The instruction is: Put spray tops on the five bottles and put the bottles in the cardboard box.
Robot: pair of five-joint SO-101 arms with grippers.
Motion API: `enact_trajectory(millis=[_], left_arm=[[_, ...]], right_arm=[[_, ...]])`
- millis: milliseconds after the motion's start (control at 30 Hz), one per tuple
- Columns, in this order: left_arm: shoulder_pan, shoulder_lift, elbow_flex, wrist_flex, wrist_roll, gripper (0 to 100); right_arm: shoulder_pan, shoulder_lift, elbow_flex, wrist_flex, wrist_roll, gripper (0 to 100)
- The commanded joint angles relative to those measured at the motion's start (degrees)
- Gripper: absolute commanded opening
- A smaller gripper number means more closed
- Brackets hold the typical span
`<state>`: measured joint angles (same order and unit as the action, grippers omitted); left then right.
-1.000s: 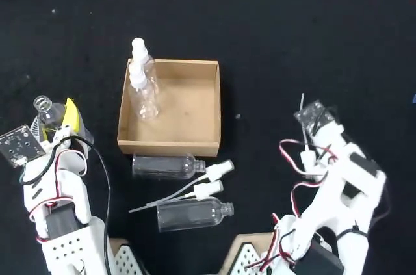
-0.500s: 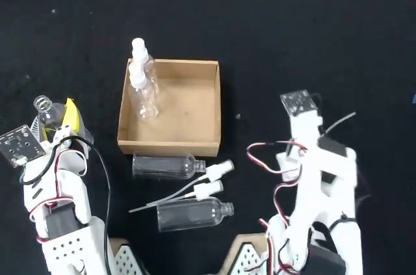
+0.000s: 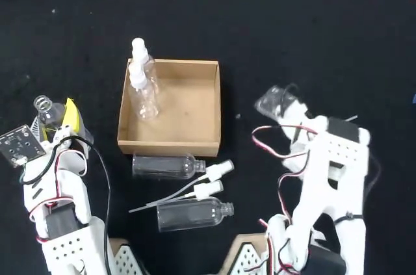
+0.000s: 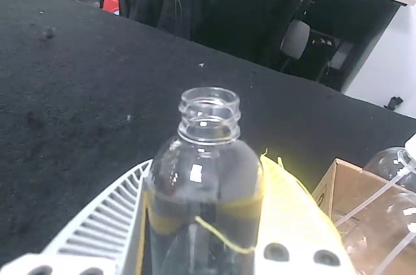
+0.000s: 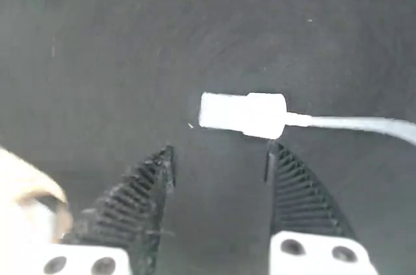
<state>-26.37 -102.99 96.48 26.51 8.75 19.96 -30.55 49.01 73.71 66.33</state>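
while left gripper (image 4: 205,190) grips a bottle (image 4: 208,119), right gripper (image 5: 221,151) wide near spray top (image 5: 242,114)

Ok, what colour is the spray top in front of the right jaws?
The spray top is white, best seen in the right wrist view.

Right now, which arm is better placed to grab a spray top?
Right. The right gripper, open, faces a loose spray top on the table; the left gripper is shut on an uncapped bottle.
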Motion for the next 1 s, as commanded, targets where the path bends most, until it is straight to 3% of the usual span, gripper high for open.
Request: enact_trajectory(millis=[0, 167, 300, 467, 600, 800, 967], left_arm=[[0.2, -1.3, 0.9, -0.3, -0.4, 3], [0.2, -1.3, 0.9, -0.3, -0.4, 3], [0.2, -1.3, 0.9, -0.3, -0.4, 3], [0.2, -1.3, 0.9, -0.3, -0.4, 3], [0.2, -1.3, 0.9, -0.2, -0.4, 3], [0.2, -1.3, 0.9, -0.2, -0.4, 3], [0.2, -1.3, 0.9, -0.3, -0.4, 3]], right_arm=[[5.9, 0.1, -3.5, -1.5, 28.6, 24.0], [10.9, 0.1, 2.4, -8.6, 45.0, 26.9], [10.4, 0.1, 10.0, -17.7, 47.0, 26.1], [4.2, 0.1, 16.4, -27.6, 36.5, 26.1], [2.9, 0.1, 17.5, -29.8, 35.0, 25.0], [3.6, 0.1, 17.8, -29.7, 34.2, 8.0], [5.1, -0.3, 15.2, -29.6, 17.4, 1.1]])
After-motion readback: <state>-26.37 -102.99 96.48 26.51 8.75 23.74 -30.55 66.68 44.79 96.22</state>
